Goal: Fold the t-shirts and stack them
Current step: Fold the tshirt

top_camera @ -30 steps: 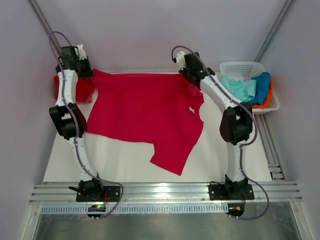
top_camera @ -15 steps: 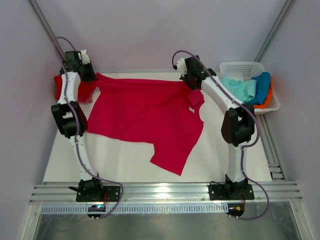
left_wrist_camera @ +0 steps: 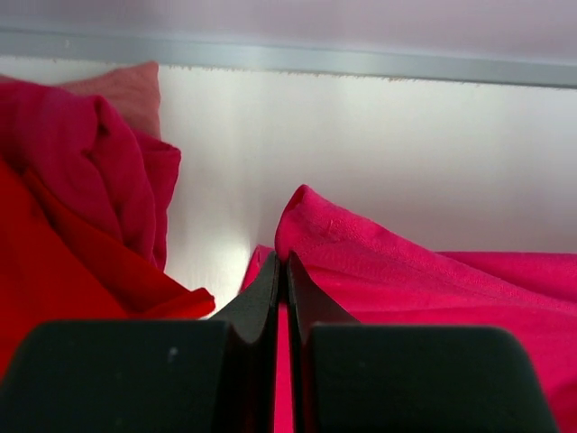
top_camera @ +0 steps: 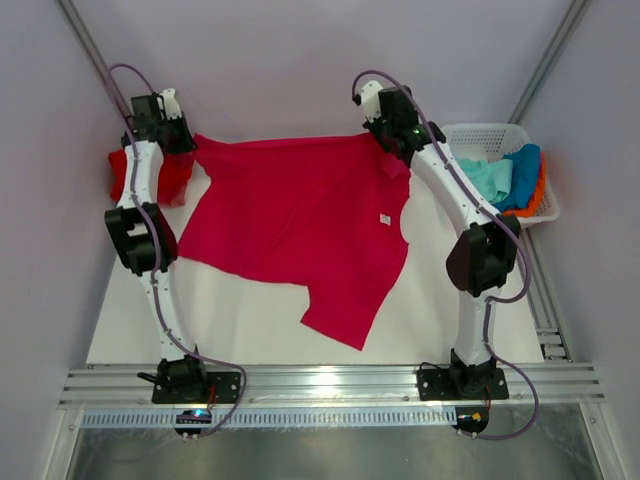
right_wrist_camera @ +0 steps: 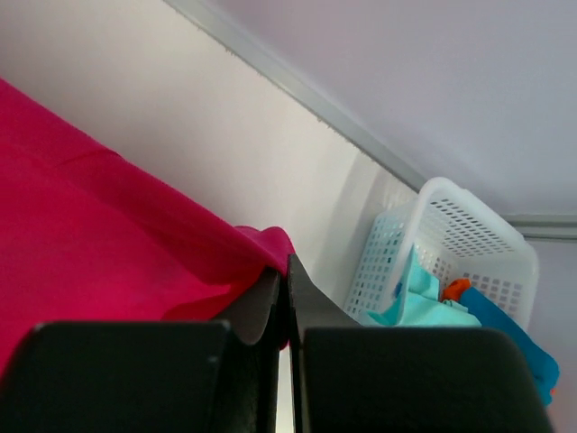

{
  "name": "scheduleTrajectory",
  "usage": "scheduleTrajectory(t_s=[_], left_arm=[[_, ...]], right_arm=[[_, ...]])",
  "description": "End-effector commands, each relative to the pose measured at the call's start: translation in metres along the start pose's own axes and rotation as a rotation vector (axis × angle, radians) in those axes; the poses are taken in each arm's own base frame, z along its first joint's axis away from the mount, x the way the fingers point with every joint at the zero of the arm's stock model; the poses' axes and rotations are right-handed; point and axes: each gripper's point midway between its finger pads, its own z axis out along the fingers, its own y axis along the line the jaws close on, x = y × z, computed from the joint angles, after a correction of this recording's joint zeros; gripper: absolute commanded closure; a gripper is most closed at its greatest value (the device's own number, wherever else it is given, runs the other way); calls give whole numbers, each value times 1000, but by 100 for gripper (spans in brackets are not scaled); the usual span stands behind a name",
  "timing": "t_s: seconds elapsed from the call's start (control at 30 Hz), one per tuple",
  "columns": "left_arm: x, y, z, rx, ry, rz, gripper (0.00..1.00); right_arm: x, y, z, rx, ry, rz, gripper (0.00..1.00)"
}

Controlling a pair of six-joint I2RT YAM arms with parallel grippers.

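— So, where's the crimson-pink t-shirt (top_camera: 300,225)?
— Spread across the tabletop (top_camera: 250,320). Left fingers (left_wrist_camera: 257,307) are clamped on its eleven o'clock corner, right fingers (right_wrist_camera: 311,311) on its one o'clock corner.
— And the others?
— Red t-shirt (top_camera: 170,175) at ten o'clock.

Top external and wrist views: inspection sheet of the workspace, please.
Surface: white table, shirt laid across it.
Job's things: crimson t-shirt spread out; red t-shirt heap far left; mint t-shirt, blue t-shirt and orange t-shirt in white lattice basket.
Clutter: nothing seen.
Grippers: left pincer and right pincer each shut on the crimson t-shirt's far edge.
Cables: purple cables along both arms, no snag seen.
Surroundings: pale walls; aluminium rail at near edge.
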Motion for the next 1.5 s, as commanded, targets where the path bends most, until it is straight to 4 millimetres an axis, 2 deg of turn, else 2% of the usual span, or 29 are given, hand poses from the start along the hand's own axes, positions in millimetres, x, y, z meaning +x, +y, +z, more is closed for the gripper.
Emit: scheduleTrajectory(t_s=[0.0, 0.17, 0.2, 0.27, 0.3, 0.33, 0.4, 0.43, 0.5, 0.53, 0.57, 0.6, 0.63, 0.67, 0.73, 0.77, 0.83, 0.9, 0.93, 0.97, 1.03, 1.07, 1.2, 1.23, 1.3, 1.33, 1.4, 1.43, 1.47], left_arm=[[-96, -23, -84, -34, -259, 116, 100], [-117, -48, -134, -9, -314, 138, 100], [-126, -56, -153, -6, -345, 149, 100], [-132, -61, -173, -18, -366, 155, 100], [-140, -68, -195, -21, -398, 167, 100], [-142, -70, -206, -31, -411, 171, 100], [-144, -77, -228, -34, -424, 190, 100], [-147, -84, -250, -38, -451, 204, 100], [-143, -89, -273, -50, -459, 216, 100], [-138, -96, -294, -52, -473, 223, 100], [-132, -97, -303, -60, -468, 222, 100], [-128, -100, -314, -64, -474, 225, 100], [-126, -110, -346, -66, -520, 242, 100], [-112, -109, -345, -69, -494, 234, 100], [-102, -113, -364, -79, -516, 273, 100], [-90, -117, -381, -87, -532, 296, 100], [-79, -120, -398, -101, -551, 314, 100], [-64, -126, -422, -115, -581, 335, 100], [-58, -127, -429, -120, -584, 334, 100], [-51, -131, -445, -128, -608, 342, 100], [-37, -127, -452, -159, -588, 333, 100], [-32, -128, -463, -168, -602, 334, 100], [-26, -125, -485, -225, -616, 333, 100], [-27, -125, -488, -230, -619, 335, 100], [-27, -124, -487, -236, -609, 343, 100], [-28, -123, -485, -238, -603, 343, 100], [-28, -121, -476, -231, -584, 337, 100], [-27, -117, -461, -219, -553, 311, 100], [-26, -117, -451, -203, -535, 300, 100]], right_arm=[[-63, -70, -77, 154, -218, 129, 97], [-83, -90, -120, 184, -306, 146, 97], [-87, -94, -129, 193, -322, 143, 97], [-92, -107, -155, 224, -353, 143, 97], [-92, -110, -163, 230, -360, 142, 97], [-93, -115, -182, 237, -378, 147, 97], [-88, -115, -200, 228, -381, 153, 97], [-89, -119, -223, 231, -411, 159, 97], [-79, -118, -240, 221, -408, 154, 97], [-76, -118, -250, 220, -416, 150, 97], [-74, -123, -276, 234, -450, 142, 97], [-67, -119, -282, 225, -441, 130, 97], [-63, -120, -293, 228, -451, 119, 97], [-59, -124, -316, 244, -480, 108, 97], [-48, -122, -329, 240, -472, 101, 97], [-45, -122, -338, 239, -479, 99, 97], [-33, -121, -363, 235, -488, 111, 97], [-24, -115, -375, 209, -487, 108, 97], [-19, -116, -391, 216, -512, 124, 97], [-17, -116, -400, 216, -526, 129, 97], [-13, -116, -422, 212, -567, 136, 97], [-13, -118, -432, 218, -586, 145, 97], [-16, -131, -456, 257, -619, 190, 97], [-20, -132, -452, 255, -613, 196, 97], [-28, -136, -459, 262, -646, 212, 97], [-33, -135, -453, 248, -649, 217, 97], [-41, -134, -448, 234, -663, 220, 97], [-44, -131, -441, 219, -660, 215, 97], [-48, -127, -424, 201, -642, 215, 97]])
